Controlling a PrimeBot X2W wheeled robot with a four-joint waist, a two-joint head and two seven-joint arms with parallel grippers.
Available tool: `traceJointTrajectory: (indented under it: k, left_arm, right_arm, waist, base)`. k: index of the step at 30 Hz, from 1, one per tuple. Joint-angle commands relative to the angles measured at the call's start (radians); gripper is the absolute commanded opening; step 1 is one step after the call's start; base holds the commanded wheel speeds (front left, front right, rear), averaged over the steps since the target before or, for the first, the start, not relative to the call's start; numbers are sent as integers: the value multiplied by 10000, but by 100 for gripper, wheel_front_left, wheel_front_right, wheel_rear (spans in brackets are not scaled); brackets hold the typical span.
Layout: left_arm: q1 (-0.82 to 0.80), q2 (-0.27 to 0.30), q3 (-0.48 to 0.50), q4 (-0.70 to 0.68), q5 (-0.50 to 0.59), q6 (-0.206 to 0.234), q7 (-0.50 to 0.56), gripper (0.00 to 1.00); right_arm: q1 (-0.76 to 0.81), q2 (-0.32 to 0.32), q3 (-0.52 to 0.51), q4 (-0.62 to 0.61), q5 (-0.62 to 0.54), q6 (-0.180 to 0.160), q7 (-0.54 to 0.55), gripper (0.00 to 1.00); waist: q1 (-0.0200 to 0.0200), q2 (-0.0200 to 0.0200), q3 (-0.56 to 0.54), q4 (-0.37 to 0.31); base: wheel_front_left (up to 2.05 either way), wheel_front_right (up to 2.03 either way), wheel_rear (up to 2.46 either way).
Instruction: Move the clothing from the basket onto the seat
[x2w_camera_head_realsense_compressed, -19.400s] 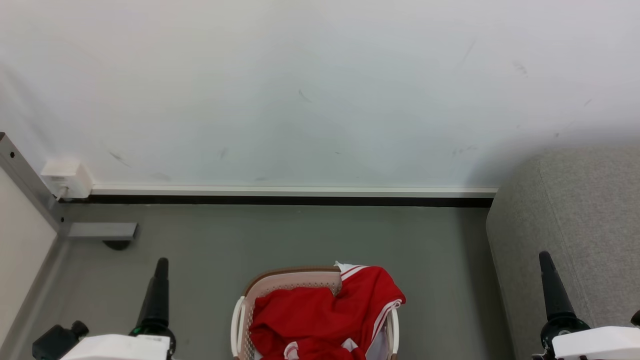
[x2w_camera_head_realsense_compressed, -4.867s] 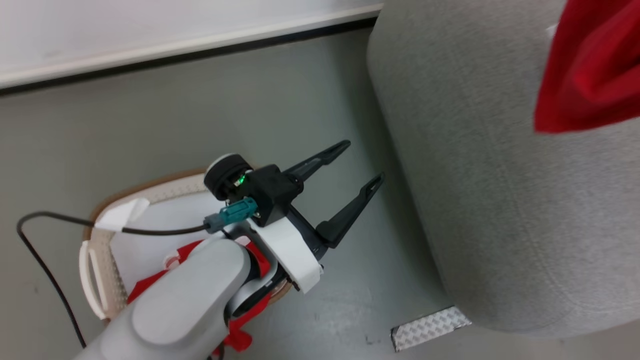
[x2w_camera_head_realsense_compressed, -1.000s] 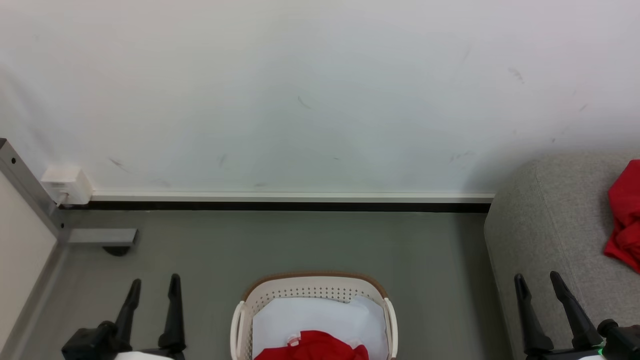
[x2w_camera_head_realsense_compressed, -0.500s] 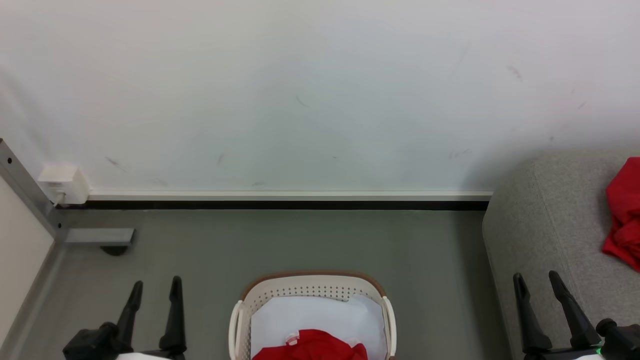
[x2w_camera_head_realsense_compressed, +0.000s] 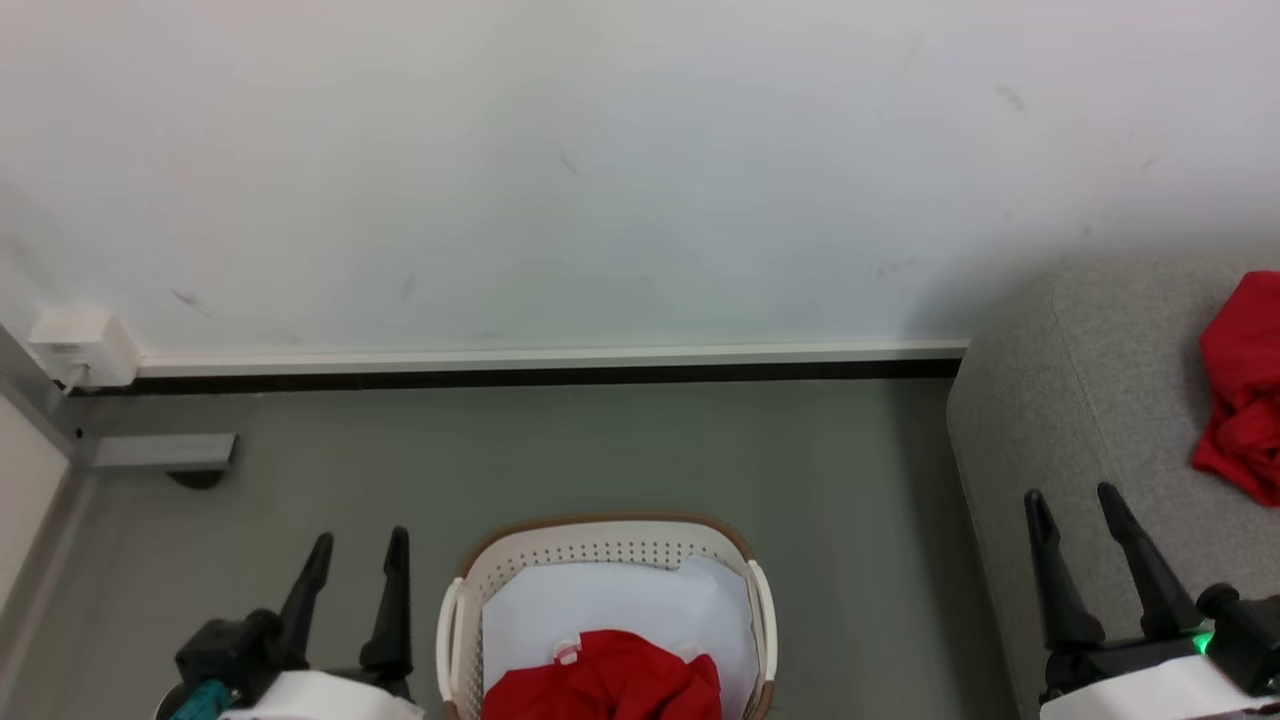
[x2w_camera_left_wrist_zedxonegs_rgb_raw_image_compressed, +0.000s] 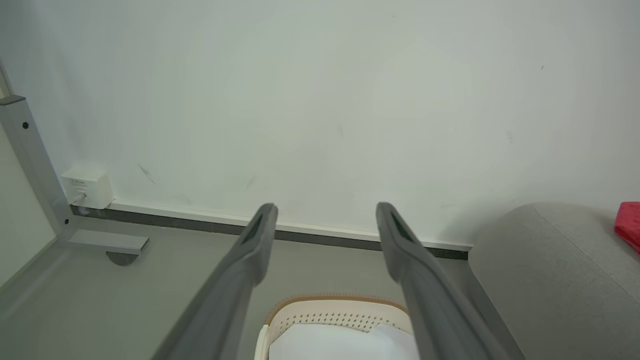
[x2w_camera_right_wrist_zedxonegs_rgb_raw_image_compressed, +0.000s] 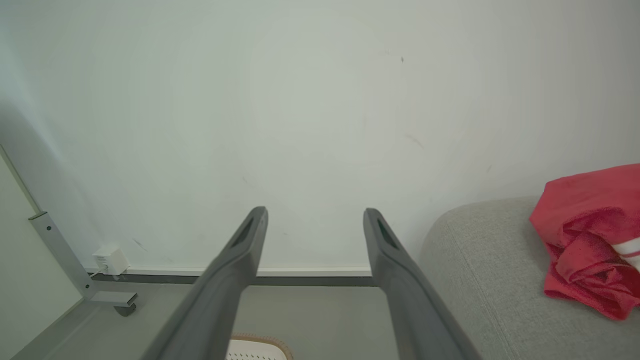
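Head view: the basket (x2w_camera_head_realsense_compressed: 600, 540) stands low centre on the grey floor (x2w_camera_head_realsense_compressed: 620, 450), a red garment (x2w_camera_head_realsense_compressed: 610, 685) inside on a white sheet (x2w_camera_head_realsense_compressed: 600, 610); bare floor runs back to the wall (x2w_camera_head_realsense_compressed: 600, 200); the left fingers (x2w_camera_head_realsense_compressed: 393, 600) and right fingers (x2w_camera_head_realsense_compressed: 1052, 570) flank it, spread and empty (the right pair over the sofa (x2w_camera_head_realsense_compressed: 1100, 380) edge); a second red garment (x2w_camera_head_realsense_compressed: 1240, 400) lies on the sofa; left wrist view: fingers apart, basket rim between them; right wrist view: fingers apart, holding nothing.

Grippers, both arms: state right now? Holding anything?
Left gripper: open, jaws apart, holding nothing.
Right gripper: open, jaws apart, holding nothing.
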Motion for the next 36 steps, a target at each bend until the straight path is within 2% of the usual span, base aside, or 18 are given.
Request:
traceJointTrajectory:
  k: [1, 11, 23, 27, 33, 36]
  left_arm:
    - [-334, 35, -56, 101, -34, -9, -5, 100]
    - [-1811, 195, -714, 1168, 84, -77, -5, 100]
    - [-3845, 987, -2125, 3682, -540, -85, 98, 100]
    - [-4408, 1206, -2770, 4507, -1070, -74, 537, 100]
    - [-5193, 1429, -4081, 5547, -1820, -73, 2059, 100]
    - [-5679, 1615, -4428, 5914, -2241, -72, 2541, 100]
  right_arm:
    - [-323, -189, -14, -65, 34, -22, -30, 100]
    - [-1423, -324, -18, -326, -9, -22, -30, 100]
    - [-2701, 91, -185, -1018, 302, -22, -30, 100]
    - [-2919, 160, -332, -1230, 266, -22, -31, 100]
    - [-3183, 223, -506, -1476, 277, -22, -31, 100]
    - [-3331, 293, -630, -1618, 265, -22, -31, 100]
  waist:
    - [0, 0, 463, -154]
    - [0, 0, 2026, -625]
    - [0, 0, 3785, -1514]
    - [0, 0, 4166, -1761]
    - [0, 0, 4860, -2127]
    - [0, 0, 5296, -2276]
  base:
    - [0, 0, 0]
    - [0, 0, 0]
    - [0, 0, 0]
    - [0, 0, 0]
    - [0, 0, 0]
    - [0, 0, 0]
